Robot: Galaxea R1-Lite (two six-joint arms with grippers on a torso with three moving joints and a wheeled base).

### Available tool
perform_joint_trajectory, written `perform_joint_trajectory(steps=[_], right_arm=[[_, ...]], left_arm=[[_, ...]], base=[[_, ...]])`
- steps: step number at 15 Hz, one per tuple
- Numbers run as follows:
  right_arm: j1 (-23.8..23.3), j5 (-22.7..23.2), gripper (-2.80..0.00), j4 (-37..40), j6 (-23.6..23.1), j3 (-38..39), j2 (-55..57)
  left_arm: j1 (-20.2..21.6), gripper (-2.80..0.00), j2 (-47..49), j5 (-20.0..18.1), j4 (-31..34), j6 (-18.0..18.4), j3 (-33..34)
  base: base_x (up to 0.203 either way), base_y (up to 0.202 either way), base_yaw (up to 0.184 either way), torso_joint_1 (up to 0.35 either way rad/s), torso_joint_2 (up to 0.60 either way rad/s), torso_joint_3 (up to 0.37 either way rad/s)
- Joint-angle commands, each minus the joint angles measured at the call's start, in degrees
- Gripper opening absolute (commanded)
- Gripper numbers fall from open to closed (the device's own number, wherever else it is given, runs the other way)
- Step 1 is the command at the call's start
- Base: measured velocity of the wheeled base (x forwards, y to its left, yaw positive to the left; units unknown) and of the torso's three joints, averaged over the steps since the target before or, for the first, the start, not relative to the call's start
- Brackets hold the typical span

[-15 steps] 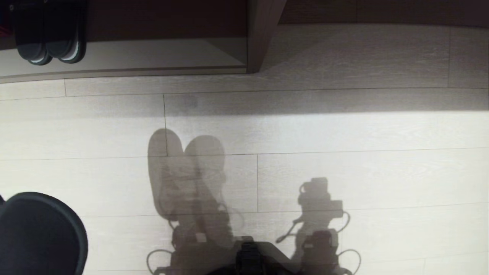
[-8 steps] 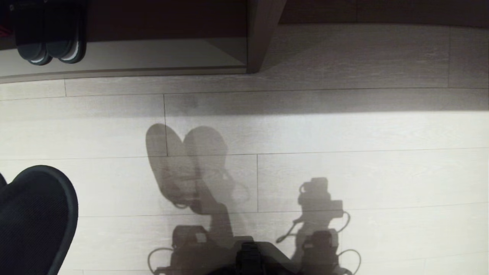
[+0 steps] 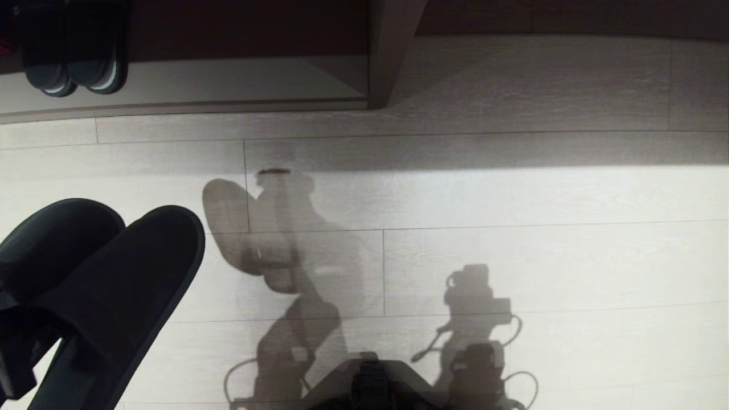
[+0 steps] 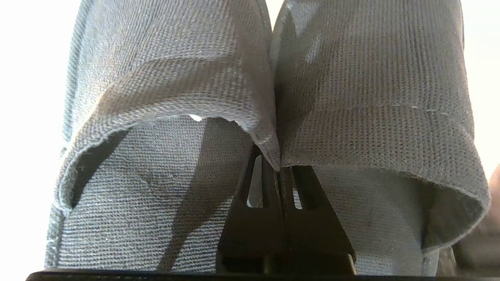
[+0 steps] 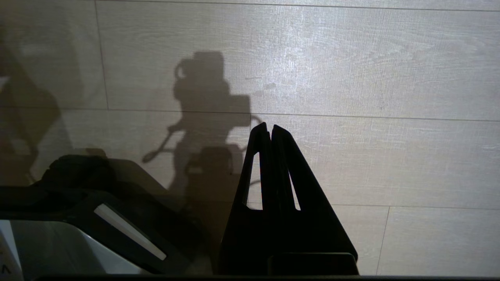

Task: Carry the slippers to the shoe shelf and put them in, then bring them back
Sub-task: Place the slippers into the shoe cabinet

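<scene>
The slippers (image 3: pixel 108 279), a charcoal-black pair held side by side, hang above the floor at the lower left of the head view, toes pointing toward the shelf. In the left wrist view my left gripper (image 4: pixel 278 166) is shut on the slippers (image 4: pixel 175 78), pinching their two inner upper edges together. The shoe shelf (image 3: pixel 228 85) lies at the far left, with a pale base board and a dark back, well ahead of the slippers. My right gripper (image 5: pixel 270 127) is shut and empty, hanging over bare floor.
Another dark pair with a paler sole rim (image 3: pixel 74 57) stands at the left end of the shelf. The shelf's side panel (image 3: pixel 390 51) ends it on the right. My base (image 3: pixel 370 381) shows at the bottom middle, over a pale plank floor (image 3: pixel 541 199).
The left arm has lowered and swung the slippers forward: one toe at the lower left edge became both slippers well inside the head view. Their shadow shifted toward the shelf. The right arm stayed still.
</scene>
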Motion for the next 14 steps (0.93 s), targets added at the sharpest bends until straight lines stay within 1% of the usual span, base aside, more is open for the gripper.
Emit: perform_joint_trajectory(steps=[1, 3, 4, 5, 6, 9, 10, 11, 14], right_arm=[[0.05, 0.02, -2.8, -0.02, 0.02, 0.0, -0.04], [0.05, 0.02, -2.8, -0.02, 0.02, 0.0, -0.04], [-0.04, 0.02, -2.8, -0.02, 0.02, 0.0, -0.04], [-0.04, 0.02, -2.8, -0.02, 0.02, 0.0, -0.04], [0.03, 0.02, -2.8, -0.02, 0.02, 0.0, -0.04], [-0.04, 0.02, -2.8, -0.02, 0.02, 0.0, -0.04], [0.05, 0.02, -2.8, -0.02, 0.02, 0.0, -0.04], [-0.04, 0.02, -2.8, -0.02, 0.02, 0.0, -0.04], [-0.04, 0.02, -2.8, -0.02, 0.02, 0.0, -0.04]], left_arm=[[-0.08, -2.8, 11.65, 0.02, -13.03, 0.31, -1.7], [-0.17, -2.8, 16.66, 0.03, -24.06, 1.04, -2.48], [-0.16, -2.8, 18.65, 0.01, -27.54, 0.93, -2.99], [-0.16, -2.8, 20.08, -0.04, -30.54, 0.58, -3.53], [-0.1, -2.8, 20.66, -0.16, -31.94, -0.27, -3.77], [0.02, -2.8, 25.3, -0.4, -42.66, -3.33, -2.97], [0.02, -2.8, 25.81, -0.41, -44.02, -3.66, -2.95], [0.04, -2.8, 27.26, -0.41, -48.22, -4.1, -2.95], [0.03, -2.8, 31.82, -0.41, -55.88, -6.31, -3.67]], base=[[0.0, 0.0, 0.0, 0.0, 0.0, 0.0], [0.0, 0.0, 0.0, 0.0, 0.0, 0.0], [0.0, 0.0, 0.0, 0.0, 0.0, 0.0], [0.0, 0.0, 0.0, 0.0, 0.0, 0.0], [0.0, 0.0, 0.0, 0.0, 0.0, 0.0], [0.0, 0.0, 0.0, 0.0, 0.0, 0.0], [0.0, 0.0, 0.0, 0.0, 0.0, 0.0], [0.0, 0.0, 0.0, 0.0, 0.0, 0.0], [0.0, 0.0, 0.0, 0.0, 0.0, 0.0]])
